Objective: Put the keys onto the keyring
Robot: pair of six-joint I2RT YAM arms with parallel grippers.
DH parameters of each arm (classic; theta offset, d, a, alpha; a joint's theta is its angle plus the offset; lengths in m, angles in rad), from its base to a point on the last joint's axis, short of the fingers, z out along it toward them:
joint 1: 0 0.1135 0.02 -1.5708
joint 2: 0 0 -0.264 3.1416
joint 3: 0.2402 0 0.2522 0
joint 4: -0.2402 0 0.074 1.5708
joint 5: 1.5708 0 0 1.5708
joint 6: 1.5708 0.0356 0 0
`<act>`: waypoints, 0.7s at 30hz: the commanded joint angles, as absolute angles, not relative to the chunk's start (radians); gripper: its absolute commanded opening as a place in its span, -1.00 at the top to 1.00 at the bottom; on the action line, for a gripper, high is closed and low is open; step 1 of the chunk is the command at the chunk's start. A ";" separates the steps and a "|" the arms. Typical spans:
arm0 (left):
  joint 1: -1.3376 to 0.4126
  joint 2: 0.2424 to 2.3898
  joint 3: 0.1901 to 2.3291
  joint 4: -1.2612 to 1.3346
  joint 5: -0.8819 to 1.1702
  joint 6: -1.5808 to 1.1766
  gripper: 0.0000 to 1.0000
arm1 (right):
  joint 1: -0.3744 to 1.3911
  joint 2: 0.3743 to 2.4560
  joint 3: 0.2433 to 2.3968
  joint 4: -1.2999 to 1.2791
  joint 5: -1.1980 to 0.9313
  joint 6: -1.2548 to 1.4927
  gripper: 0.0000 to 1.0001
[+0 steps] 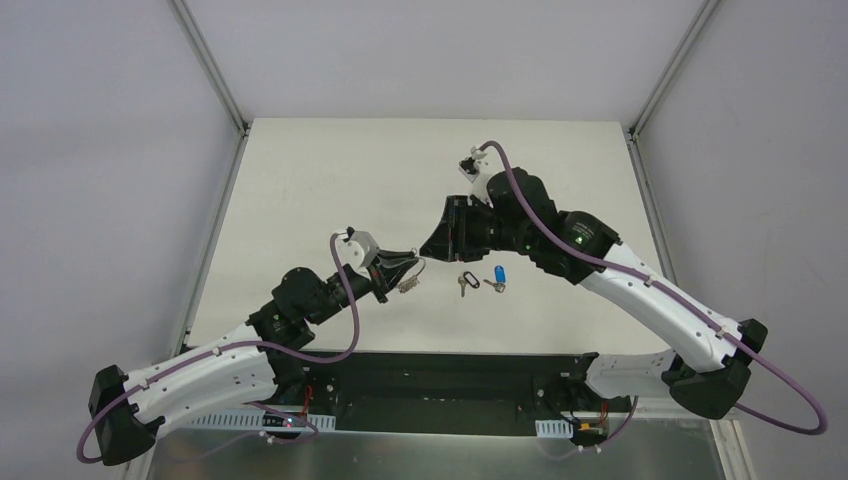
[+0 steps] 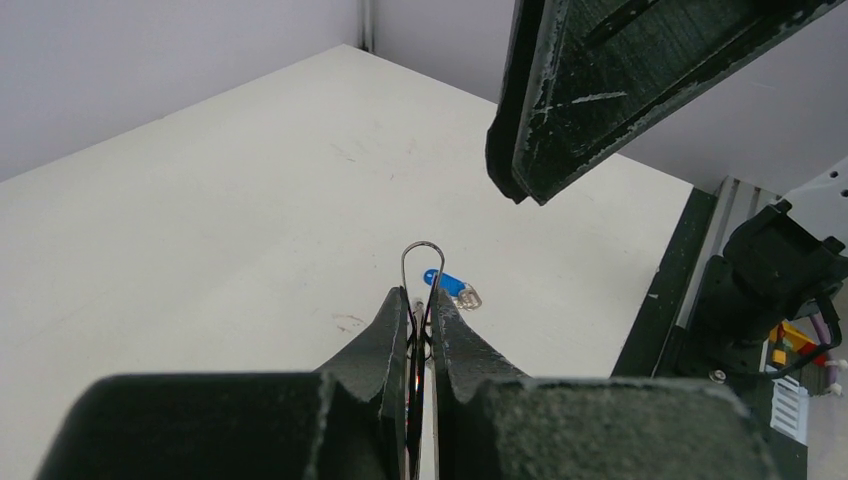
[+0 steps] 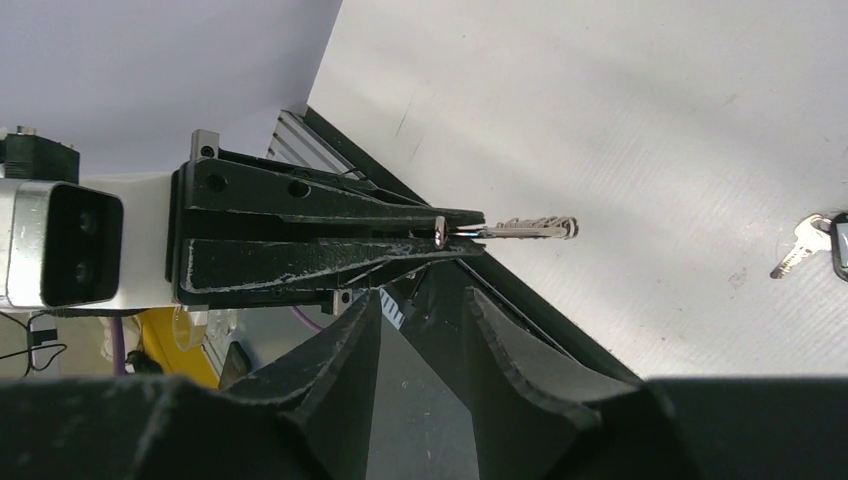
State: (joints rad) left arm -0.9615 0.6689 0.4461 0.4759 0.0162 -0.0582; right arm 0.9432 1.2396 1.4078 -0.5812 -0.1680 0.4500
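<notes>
My left gripper point(image 1: 405, 263) point(image 2: 420, 298) is shut on the thin silver keyring point(image 2: 424, 258) and holds it above the table. The ring's loop sticks out past the fingertips. Its small metal piece point(image 1: 407, 286) hangs below. In the right wrist view the ring's tip point(image 3: 527, 229) pokes out of the left fingers point(image 3: 320, 235). My right gripper point(image 1: 426, 249) point(image 3: 422, 295) is open and empty, right next to the left gripper's tip. The black-headed key point(image 1: 463, 284) and the blue-headed key point(image 1: 498, 276) point(image 2: 447, 284) lie on the table just right of both grippers.
The white table point(image 1: 330, 180) has a dark front edge point(image 1: 450, 365) by the arm bases. The right gripper's finger point(image 2: 600, 80) looms at the top right of the left wrist view. A key point(image 3: 797, 252) lies at the right edge of the right wrist view.
</notes>
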 commanded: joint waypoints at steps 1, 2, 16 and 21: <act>-0.963 0.652 0.445 0.507 -0.044 -0.034 1.00 | 0.924 1.188 1.414 -0.607 -0.105 0.425 0.22; -0.962 0.651 0.445 0.502 -0.053 -0.032 1.00 | 0.913 1.182 1.404 -0.615 -0.096 0.425 0.22; -0.962 0.661 0.434 0.416 -0.239 -0.020 1.00 | 0.779 1.198 1.091 -0.669 0.160 0.458 0.18; -0.961 0.671 0.419 0.424 -0.283 -0.023 1.00 | 0.758 1.289 1.002 -0.605 0.171 0.479 0.18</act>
State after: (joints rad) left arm -0.9611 0.6678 0.4313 0.4004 -0.2173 -0.0338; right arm 0.7738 1.2327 1.0370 -0.6579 0.1291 0.4526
